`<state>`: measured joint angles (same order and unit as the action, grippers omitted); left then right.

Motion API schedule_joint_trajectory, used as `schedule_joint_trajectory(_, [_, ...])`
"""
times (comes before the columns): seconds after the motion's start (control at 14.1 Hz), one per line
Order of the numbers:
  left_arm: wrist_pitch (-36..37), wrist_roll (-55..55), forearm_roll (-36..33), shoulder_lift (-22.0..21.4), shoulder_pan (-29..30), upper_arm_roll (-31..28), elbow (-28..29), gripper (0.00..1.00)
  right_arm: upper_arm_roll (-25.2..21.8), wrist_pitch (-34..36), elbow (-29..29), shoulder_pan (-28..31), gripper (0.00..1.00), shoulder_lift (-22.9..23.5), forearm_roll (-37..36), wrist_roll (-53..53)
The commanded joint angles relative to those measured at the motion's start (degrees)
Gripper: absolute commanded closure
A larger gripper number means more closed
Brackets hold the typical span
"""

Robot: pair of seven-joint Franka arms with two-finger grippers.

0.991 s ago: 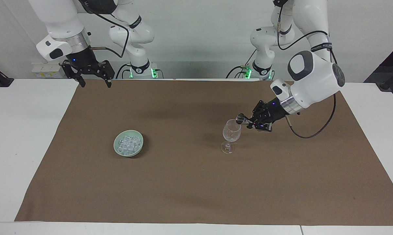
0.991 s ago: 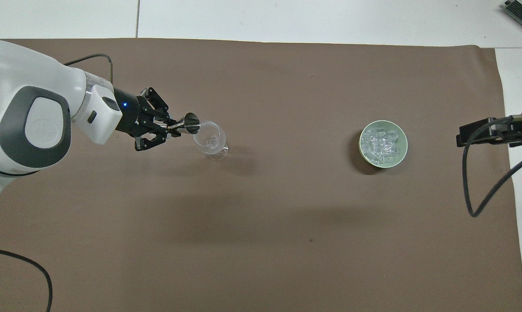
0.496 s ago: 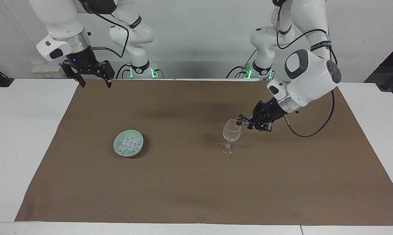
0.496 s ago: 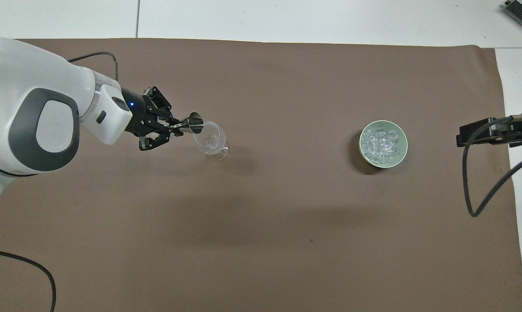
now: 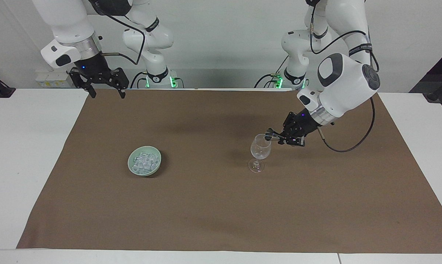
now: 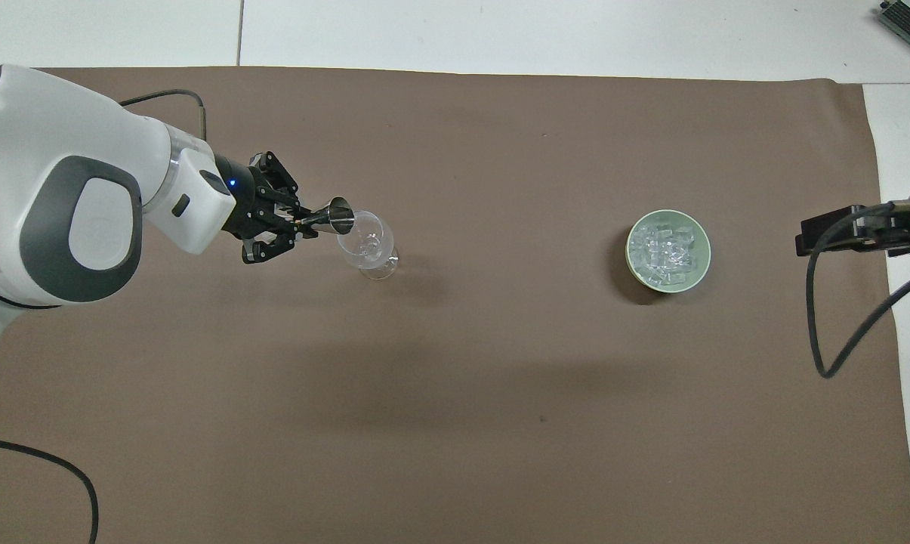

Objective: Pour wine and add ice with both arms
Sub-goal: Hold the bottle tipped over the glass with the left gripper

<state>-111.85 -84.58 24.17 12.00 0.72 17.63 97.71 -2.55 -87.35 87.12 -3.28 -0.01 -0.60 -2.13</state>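
A clear stemmed wine glass (image 5: pixel 259 151) (image 6: pixel 369 243) stands upright on the brown mat toward the left arm's end. My left gripper (image 5: pixel 286 138) (image 6: pixel 294 224) is shut on a small metal jigger (image 5: pixel 270 136) (image 6: pixel 334 216), tipped on its side with its mouth at the glass's rim. A heap of ice cubes (image 5: pixel 144 161) (image 6: pixel 665 245) fills a pale green bowl (image 5: pixel 135 169) (image 6: pixel 678 282) toward the right arm's end. My right gripper (image 5: pixel 104 87) is open and empty, raised over the mat's edge near its base, and waits.
The brown mat (image 5: pixel 213 205) (image 6: pixel 462 423) covers most of the white table (image 5: pixel 19 154). A black cable (image 6: pixel 840 317) loops from the right arm over the mat's edge. Another cable (image 5: pixel 349 145) hangs from the left wrist.
The left gripper has stayed in place, the jigger's mouth still at the glass's rim. The right arm, glass and bowl have not moved.
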Motion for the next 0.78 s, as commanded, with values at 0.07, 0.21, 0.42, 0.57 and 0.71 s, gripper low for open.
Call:
schedule_joint_trajectory(0.07, [-0.4,1.5,-2.5,-1.4,-1.7,-1.1,0.2,1.0,0.4,0.5,-0.6,0.7,0.0,0.3,0.9,-0.8])
schedule_joint_trajectory(0.21, [-0.5,3.6,-4.3,-1.7,-2.3,-1.1,0.2,1.0,0.4,0.5,-0.6,0.7,0.0,0.2,0.9,-0.9])
schedule_joint_trajectory(0.42, [-0.4,6.4,-8.3,-1.8,-3.5,-1.1,-0.2,1.0,0.4,0.4,-0.6,0.7,0.0,0.3,0.9,-0.8])
schedule_joint_trajectory(0.57, [0.0,9.2,-11.2,-1.7,-3.7,-1.0,-0.9,1.0,0.4,0.5,-0.6,0.7,0.0,0.3,0.9,-0.8])
schedule_joint_trajectory(0.71, [0.0,11.1,-13.2,-1.7,-5.0,-1.0,-1.0,1.0,0.4,0.5,-0.6,0.7,0.0,0.2,0.9,-0.8])
